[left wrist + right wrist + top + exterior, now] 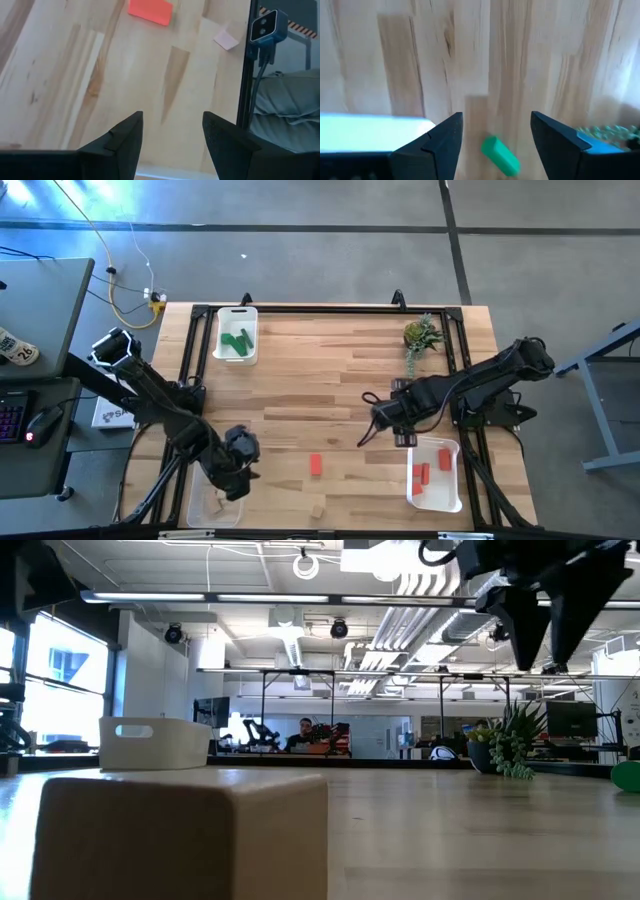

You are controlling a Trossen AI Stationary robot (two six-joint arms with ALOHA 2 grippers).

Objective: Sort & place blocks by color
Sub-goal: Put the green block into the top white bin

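Note:
My left gripper (237, 483) hangs open above the right rim of the near left white tray (200, 510), with nothing between its fingers (125, 140). Ahead of it on the bare wood lie a red block (150, 11) (316, 465) and a tan block (226, 39) (318, 508). My right gripper (380, 420) (545, 650) hangs open and points down over the middle right of the table. A green block (500, 156) lies on the wood beneath it, apart from both fingers. The same tan block (185, 835) fills the low view's foreground.
A far left tray (237, 337) holds green blocks. The near right tray (445, 490) holds red blocks (422, 474). A small potted plant (420, 335) stands at the far right. A black frame (195, 360) runs round the table. A camera (267, 27) sits at the near edge.

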